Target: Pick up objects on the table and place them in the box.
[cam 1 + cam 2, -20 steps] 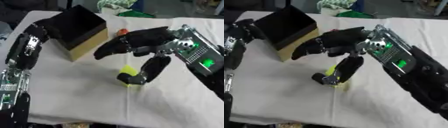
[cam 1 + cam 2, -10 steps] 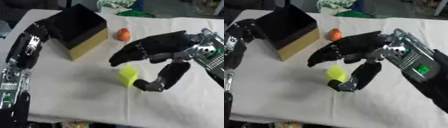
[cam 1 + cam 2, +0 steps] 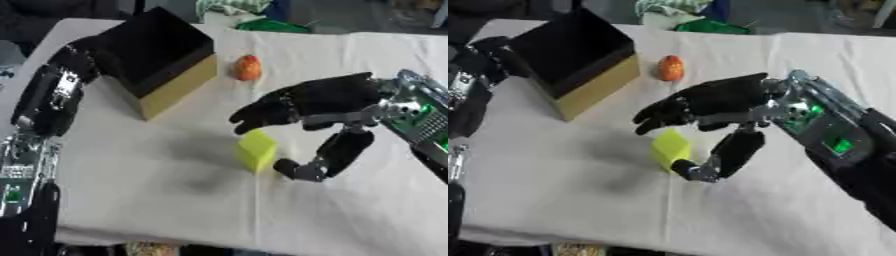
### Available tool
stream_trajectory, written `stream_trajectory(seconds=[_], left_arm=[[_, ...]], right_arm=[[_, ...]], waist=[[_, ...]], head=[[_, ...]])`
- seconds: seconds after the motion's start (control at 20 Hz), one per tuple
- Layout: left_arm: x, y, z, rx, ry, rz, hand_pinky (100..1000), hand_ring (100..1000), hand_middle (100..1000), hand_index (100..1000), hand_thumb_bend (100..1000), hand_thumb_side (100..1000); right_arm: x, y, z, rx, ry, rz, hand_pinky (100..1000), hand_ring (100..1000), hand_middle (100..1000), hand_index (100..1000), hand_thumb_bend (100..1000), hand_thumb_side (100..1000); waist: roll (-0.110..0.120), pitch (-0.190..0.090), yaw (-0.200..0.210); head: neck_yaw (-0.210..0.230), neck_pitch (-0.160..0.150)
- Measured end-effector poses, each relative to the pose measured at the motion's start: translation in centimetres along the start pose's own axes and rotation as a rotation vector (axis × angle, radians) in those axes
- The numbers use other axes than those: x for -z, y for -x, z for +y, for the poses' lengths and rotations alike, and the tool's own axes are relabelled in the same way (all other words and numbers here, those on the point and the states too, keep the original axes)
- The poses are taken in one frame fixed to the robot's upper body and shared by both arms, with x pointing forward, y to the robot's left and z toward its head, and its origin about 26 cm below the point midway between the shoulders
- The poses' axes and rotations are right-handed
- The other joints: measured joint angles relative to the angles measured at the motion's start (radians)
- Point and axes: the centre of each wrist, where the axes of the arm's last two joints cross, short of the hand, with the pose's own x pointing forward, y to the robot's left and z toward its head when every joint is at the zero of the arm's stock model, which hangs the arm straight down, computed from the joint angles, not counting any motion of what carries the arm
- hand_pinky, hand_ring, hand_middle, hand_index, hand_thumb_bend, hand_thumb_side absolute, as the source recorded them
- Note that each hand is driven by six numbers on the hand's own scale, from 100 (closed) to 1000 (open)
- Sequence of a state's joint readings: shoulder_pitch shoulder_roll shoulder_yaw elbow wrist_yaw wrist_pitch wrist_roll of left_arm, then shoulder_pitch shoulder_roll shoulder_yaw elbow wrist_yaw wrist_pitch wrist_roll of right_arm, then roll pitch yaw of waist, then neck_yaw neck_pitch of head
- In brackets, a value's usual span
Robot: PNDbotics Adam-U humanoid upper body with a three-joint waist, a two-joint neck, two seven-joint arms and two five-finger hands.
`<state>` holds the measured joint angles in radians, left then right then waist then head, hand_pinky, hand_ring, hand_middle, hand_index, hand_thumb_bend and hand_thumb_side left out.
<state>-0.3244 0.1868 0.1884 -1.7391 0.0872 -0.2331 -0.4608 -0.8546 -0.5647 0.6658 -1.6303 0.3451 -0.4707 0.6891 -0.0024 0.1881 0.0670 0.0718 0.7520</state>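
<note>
White cloth covers the table [image 3: 157,200]; clutter at the far edge is green and pale fabric, nothing I can name.

Right hand [image 3: 319,102] hangs over the yellow block [image 3: 256,149], fingers spread above it and thumb hooked low just beside its right face. Nothing is closed on the block; I read this as a hand set up to pinch, thumb on one side, fingers to come down on the other. Whether the thumb tip touches the block I cannot tell. The block sits on the cloth near mid-table, flat on its base with an edge turned toward the view.

Box [image 3: 162,50] stands at far left, black inside, tan wall facing me, opening tipped toward the view. Left hand [image 3: 79,57] rests against its near-left corner, likely steadying it for the drop; its fingers are dark against the dark box, so open or curled I cannot say.

An orange object [image 3: 248,67], rounded, lies just right of the box, apart from both hands. Probably the next pick.

Box interior is all shadow; contents unknown.
</note>
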Motion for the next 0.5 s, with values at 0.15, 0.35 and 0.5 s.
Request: stream_trajectory(seconds=[0.15,0.35,0.5], left_arm=[[0.0,0.0,0.0,0.0,0.0,0.0,700,630,614,853,100,759],[0.0,0.0,0.0,0.0,0.001,0.0,701,630,615,853,100,759],[0.0,0.1,0.0,0.0,0.002,-0.001,701,630,614,853,100,759]], right_arm=[[0.3,0.6,0.6,-0.013,0.001,0.015,948,944,991,1000,100,713],[0.6,1.4,1.3,-0.025,0.007,0.026,948,941,983,1000,100,713],[0.8,1.7,1.6,-0.028,0.01,0.028,948,938,976,1000,100,717]], waist=[[0.002,0.0,0.0],[0.003,0.0,0.001],[0.004,0.0,0.002]], head=[[-0.001,0.001],[-0.002,0.003],[-0.004,0.003]])
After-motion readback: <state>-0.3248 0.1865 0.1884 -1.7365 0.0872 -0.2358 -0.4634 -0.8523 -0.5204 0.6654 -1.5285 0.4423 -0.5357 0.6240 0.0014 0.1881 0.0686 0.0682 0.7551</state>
